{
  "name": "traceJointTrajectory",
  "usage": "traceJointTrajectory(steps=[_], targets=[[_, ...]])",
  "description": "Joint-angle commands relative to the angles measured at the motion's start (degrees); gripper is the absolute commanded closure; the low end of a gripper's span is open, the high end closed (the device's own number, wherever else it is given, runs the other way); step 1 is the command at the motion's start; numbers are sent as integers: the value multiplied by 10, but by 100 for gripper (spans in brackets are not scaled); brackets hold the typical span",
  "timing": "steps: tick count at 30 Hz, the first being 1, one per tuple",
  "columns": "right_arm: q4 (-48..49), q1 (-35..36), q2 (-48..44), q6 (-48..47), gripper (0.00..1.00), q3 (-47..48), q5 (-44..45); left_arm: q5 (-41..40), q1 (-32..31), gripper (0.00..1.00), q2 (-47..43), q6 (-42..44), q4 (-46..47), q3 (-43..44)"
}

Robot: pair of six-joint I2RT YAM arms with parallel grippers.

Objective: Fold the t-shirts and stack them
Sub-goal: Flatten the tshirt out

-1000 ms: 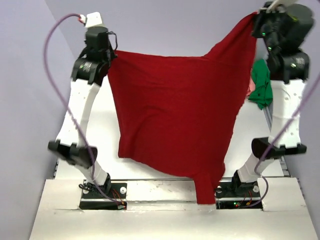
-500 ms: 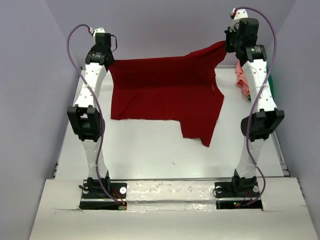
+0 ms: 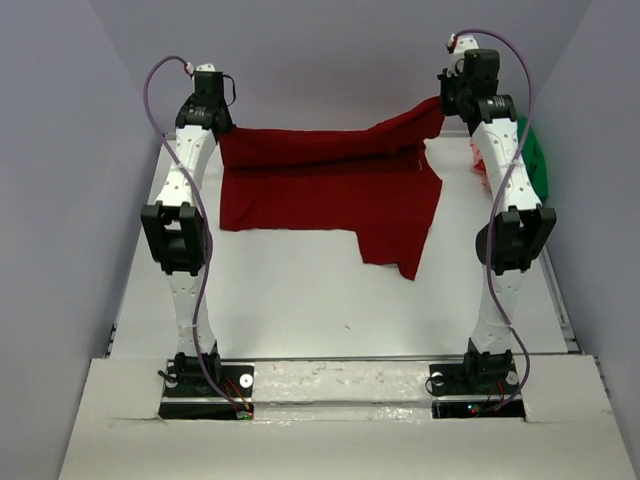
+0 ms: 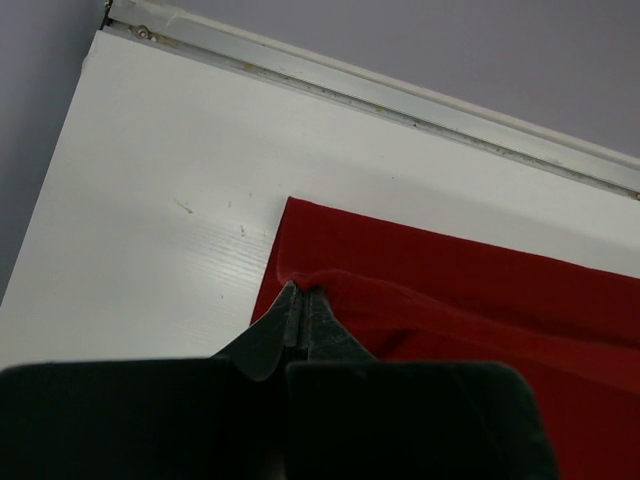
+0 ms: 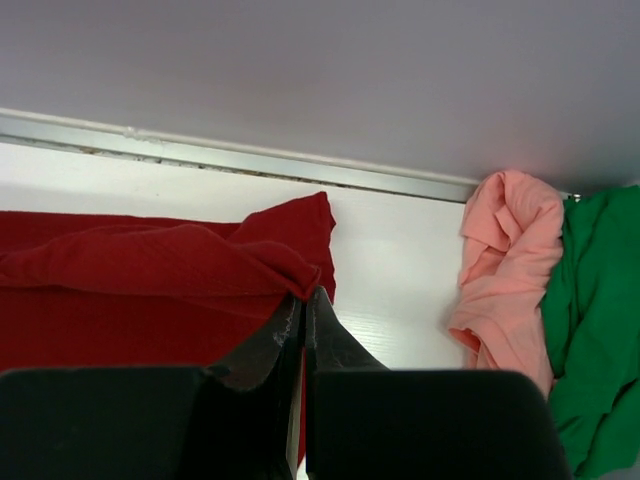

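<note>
The dark red t-shirt [image 3: 320, 190] lies spread across the far half of the table, one part hanging toward the front right. My left gripper [image 3: 222, 133] is shut on its far left corner [image 4: 300, 285]. My right gripper [image 3: 441, 103] is shut on its far right corner [image 5: 305, 285], held well above the table. The red cloth also shows in the left wrist view [image 4: 480, 300] and the right wrist view [image 5: 130, 270]. The pale pink t-shirt [image 5: 500, 260] and the bright green t-shirt [image 5: 600, 330] lie crumpled at the far right; they also show in the top view, pink [image 3: 480, 160] and green [image 3: 538, 160].
The white table [image 3: 300, 300] ends at a metal rail [image 4: 400, 100] along the purple back wall. Purple side walls stand close on the left and right. Both arm bases [image 3: 340, 385] sit at the near edge.
Both grippers moved away toward the back wall and down, carrying the red shirt from hanging in the air to lying spread on the far table.
</note>
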Motion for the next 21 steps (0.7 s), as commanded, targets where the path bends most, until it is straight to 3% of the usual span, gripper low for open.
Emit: traceJointTrajectory(steps=[1, 8, 15, 21], targets=[[25, -1, -95, -8, 100, 18, 11, 24, -10, 100, -113, -1, 20, 8], [14, 24, -287, -14, 100, -53, 49, 61, -54, 100, -272, -7, 0, -28], [-18, 42, -468, 2, 100, -94, 51, 14, -151, 100, -469, -10, -18, -100], [-52, 42, -574, 30, 100, -95, 2, 17, -161, 100, -623, -2, -38, -123]])
